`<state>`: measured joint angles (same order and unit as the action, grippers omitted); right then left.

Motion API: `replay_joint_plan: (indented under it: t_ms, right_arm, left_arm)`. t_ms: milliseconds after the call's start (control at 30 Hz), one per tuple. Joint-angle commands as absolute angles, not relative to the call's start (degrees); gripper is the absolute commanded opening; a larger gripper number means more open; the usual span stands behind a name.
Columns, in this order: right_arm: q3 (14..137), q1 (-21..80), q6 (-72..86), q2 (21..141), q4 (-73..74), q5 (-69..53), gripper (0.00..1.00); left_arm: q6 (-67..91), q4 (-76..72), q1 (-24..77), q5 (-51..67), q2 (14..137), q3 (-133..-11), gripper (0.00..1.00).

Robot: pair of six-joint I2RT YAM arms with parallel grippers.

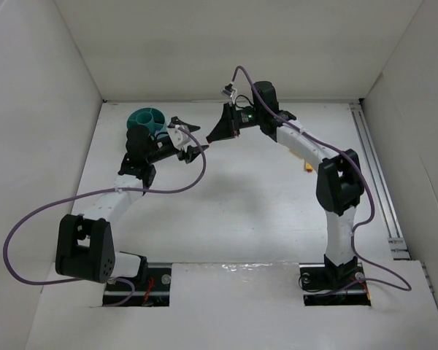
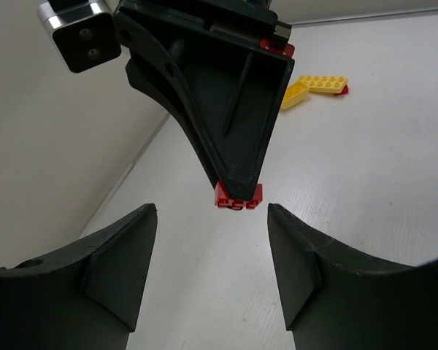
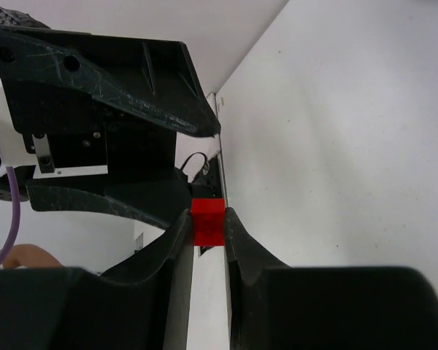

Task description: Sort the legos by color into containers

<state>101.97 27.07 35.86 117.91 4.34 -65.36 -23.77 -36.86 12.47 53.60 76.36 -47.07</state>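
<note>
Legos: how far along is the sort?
Done: unclear, since what is in the bowl can't be made out. In hand: right tool shut on a red lego, facing the open left tool. Left: yellow legos lie loose, unsorted.

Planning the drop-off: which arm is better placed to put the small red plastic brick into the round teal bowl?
Probably left. The teal bowl sits beside the open left hand, which faces the red brick pinched in the right hand, farther away.
</note>
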Motion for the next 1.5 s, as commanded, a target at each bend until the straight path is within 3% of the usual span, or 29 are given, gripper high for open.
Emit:
replay_joint_plan:
  t_ms: [0,100,233,567,700,767,833,867,967,1100,1233,1467]
  right_arm:
    - [105.7,28.8,36.0,118.1,1.8,-65.5,0.00]
    - [105.7,29.4,36.0,118.1,1.8,-65.5,0.00]
    - [106.3,29.4,36.0,118.1,1.8,-65.5,0.00]
    - [105.7,29.4,36.0,118.1,1.8,-65.0,0.00]
    - [105.2,29.4,36.0,118.1,1.8,-63.8,0.00]
    - [105.2,29.4,36.0,118.1,1.8,-63.2,0.11]
    - [104.7,28.7,36.0,118.1,2.7,-61.4,0.36]
    - [103.9,28.2,36.0,118.1,2.7,-59.4,0.43]
    - [101.5,26.2,35.5,116.0,2.7,-56.9,0.57]
    - [98.9,21.9,32.4,113.0,5.1,-49.5,0.62]
    - [98.3,19.8,20.9,110.2,14.0,-39.7,0.63]
    - [93.9,14.8,12.1,106.4,18.4,-33.6,0.63]
  left_arm:
    - [-22.9,-40.5,13.3,55.5,76.1,-48.4,0.59]
    - [-22.3,-40.5,13.8,55.5,77.3,-49.0,0.58]
    - [-22.3,-40.5,13.8,56.0,77.9,-49.6,0.48]
    - [-21.8,-40.0,13.8,54.8,76.6,-49.5,0.08]
    - [-21.8,-40.0,13.8,53.3,75.6,-49.0,0.00]
    - [-21.8,-40.0,13.8,52.2,75.0,-48.4,0.00]
    - [-21.8,-37.7,13.8,51.6,73.8,-48.4,0.00]
    - [-21.8,-36.7,13.8,51.6,73.8,-48.4,0.00]
    - [-22.5,-33.1,13.3,50.3,72.2,-48.4,0.00]
    - [-16.7,-27.1,9.0,47.1,71.4,-51.5,0.00]
    - [-13.0,-10.8,4.6,39.0,74.9,-61.4,0.00]
    - [-12.9,18.3,-6.7,35.2,94.7,-87.9,0.00]
